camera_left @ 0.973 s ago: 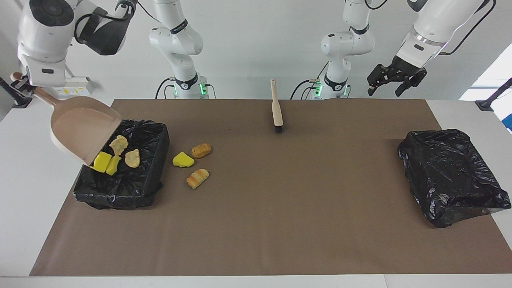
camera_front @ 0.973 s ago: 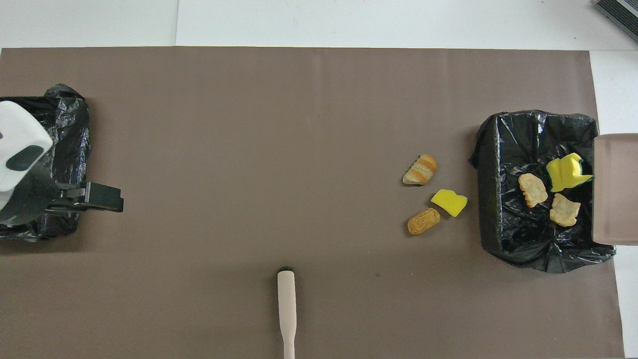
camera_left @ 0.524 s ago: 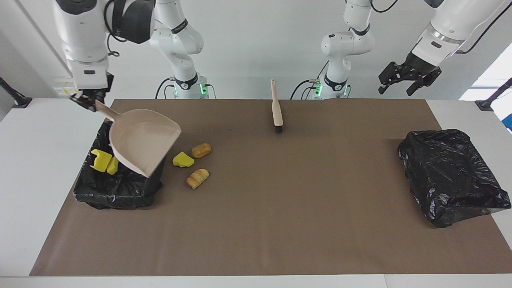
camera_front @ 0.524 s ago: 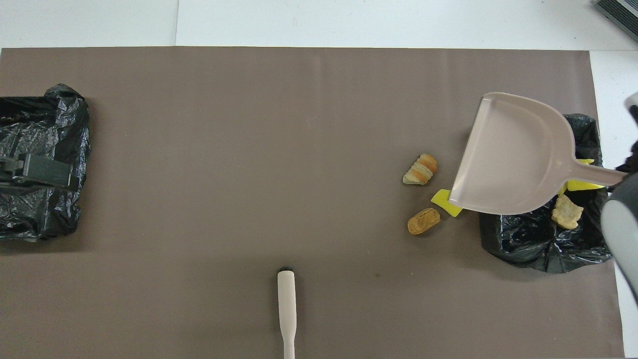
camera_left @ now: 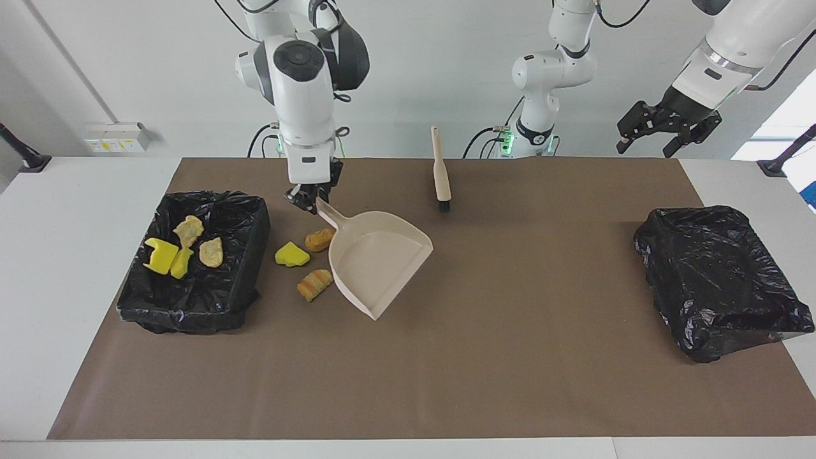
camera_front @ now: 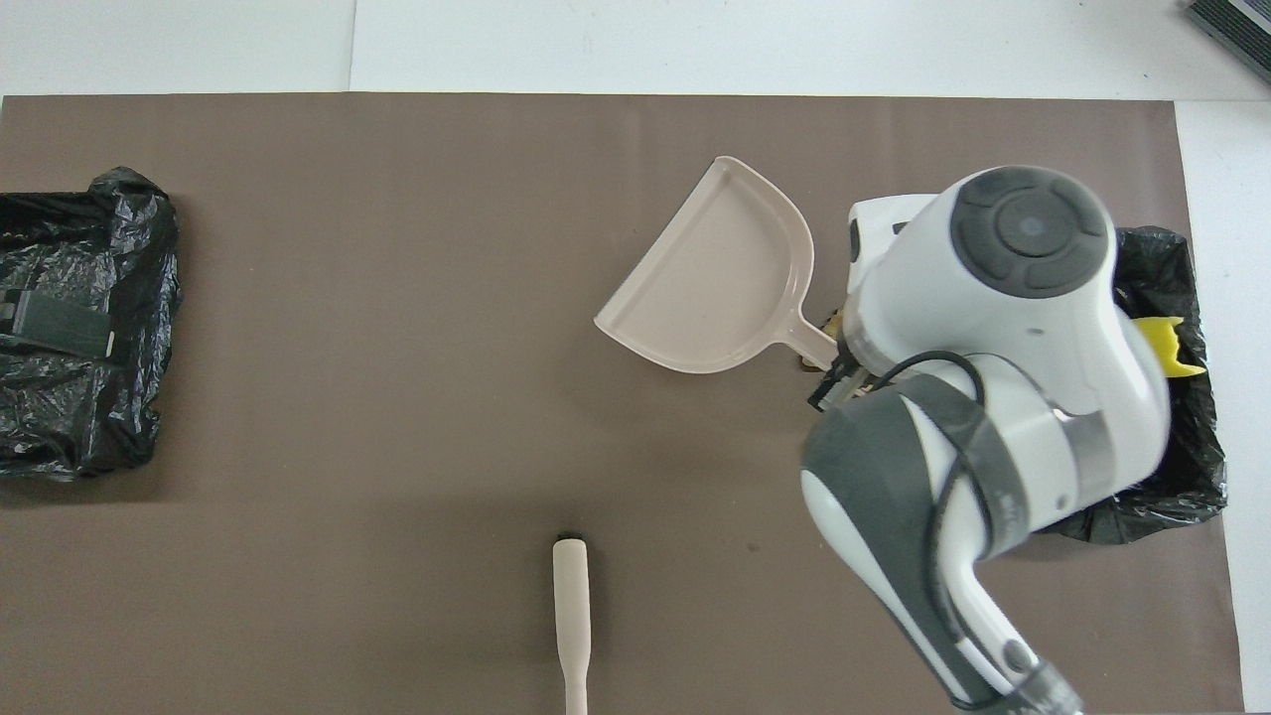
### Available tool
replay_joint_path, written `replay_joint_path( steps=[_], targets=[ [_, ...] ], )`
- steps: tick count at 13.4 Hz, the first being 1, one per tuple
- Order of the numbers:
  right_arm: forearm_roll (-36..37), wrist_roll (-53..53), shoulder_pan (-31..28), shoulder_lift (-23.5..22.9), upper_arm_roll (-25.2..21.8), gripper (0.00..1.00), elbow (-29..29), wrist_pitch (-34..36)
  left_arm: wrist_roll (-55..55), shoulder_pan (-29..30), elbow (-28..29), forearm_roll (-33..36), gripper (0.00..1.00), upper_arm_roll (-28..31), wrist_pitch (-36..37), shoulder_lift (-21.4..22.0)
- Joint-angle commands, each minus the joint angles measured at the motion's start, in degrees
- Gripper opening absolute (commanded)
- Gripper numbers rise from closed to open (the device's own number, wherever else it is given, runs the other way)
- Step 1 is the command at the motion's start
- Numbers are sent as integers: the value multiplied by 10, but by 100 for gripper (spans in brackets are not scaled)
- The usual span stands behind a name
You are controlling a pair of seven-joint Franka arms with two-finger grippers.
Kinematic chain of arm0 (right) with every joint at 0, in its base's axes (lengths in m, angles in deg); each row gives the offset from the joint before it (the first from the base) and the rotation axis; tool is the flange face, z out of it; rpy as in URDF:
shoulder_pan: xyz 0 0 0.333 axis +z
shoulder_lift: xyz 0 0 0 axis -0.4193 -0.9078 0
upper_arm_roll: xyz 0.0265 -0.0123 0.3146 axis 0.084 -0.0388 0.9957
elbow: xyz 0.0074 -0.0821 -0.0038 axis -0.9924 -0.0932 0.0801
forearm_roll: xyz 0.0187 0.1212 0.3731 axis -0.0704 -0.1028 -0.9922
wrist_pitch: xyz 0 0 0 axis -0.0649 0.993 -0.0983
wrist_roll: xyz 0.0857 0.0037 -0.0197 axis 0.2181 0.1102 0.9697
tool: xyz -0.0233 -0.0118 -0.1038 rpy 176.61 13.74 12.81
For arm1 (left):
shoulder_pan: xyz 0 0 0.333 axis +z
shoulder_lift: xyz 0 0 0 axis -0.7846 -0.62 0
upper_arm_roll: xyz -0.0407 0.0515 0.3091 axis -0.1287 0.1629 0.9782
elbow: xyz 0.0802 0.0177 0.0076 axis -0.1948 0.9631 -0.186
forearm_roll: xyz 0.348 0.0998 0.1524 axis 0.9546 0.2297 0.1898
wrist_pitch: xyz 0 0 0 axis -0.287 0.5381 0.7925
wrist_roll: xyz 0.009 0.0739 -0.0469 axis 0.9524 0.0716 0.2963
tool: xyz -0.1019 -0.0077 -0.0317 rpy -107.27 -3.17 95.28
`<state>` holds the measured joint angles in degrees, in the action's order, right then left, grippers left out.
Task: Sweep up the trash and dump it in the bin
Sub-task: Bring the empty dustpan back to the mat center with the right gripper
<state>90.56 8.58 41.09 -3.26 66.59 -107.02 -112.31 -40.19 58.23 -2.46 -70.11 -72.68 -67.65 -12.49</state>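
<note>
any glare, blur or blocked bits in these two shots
Facing view: even light, sharp, soft shadow under the dustpan; a bright window patch at the frame edge near the left hand. Overhead view: the right arm looms large and covers most of the trash bin and the loose trash; sheen on the bin liners.

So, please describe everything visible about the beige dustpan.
The beige dustpan looks like smooth plastic: a flat tray with low raised walls, a rounded back, an open straight lip and a short handle. It is empty. The right gripper is shut on the handle end. The tray tilts, its lip pointing away from the robots, over the brown mat beside three loose trash pieces. Whether the lip touches the mat cannot be told.
</note>
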Motion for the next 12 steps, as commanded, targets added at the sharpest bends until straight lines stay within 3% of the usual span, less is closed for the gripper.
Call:
replay_joint_path(
  steps=[1, 3, 5, 8, 12],
  targets=[
    [-63, -206, 51, -50, -5, 0, 28, -37, -26, 6, -15, 13, 100, -8, 18, 1],
    [-71, -296, 71, -84, -5, 0, 51, -48, -49, 5, -7, 37, 100, -10, 16, 10],
    [-125, -397, 93, -124, -5, 0, 79, -73, -51, 4, 3, 40, 100, -10, 14, 16],
    [-130, -537, 152, -189, -5, 0, 125, -113, -50, 4, 9, 39, 100, -10, 12, 20],
    [-137, -570, 158, -209, -5, 0, 129, -150, -51, 4, 8, 39, 100, -10, 6, 20]
  ],
)
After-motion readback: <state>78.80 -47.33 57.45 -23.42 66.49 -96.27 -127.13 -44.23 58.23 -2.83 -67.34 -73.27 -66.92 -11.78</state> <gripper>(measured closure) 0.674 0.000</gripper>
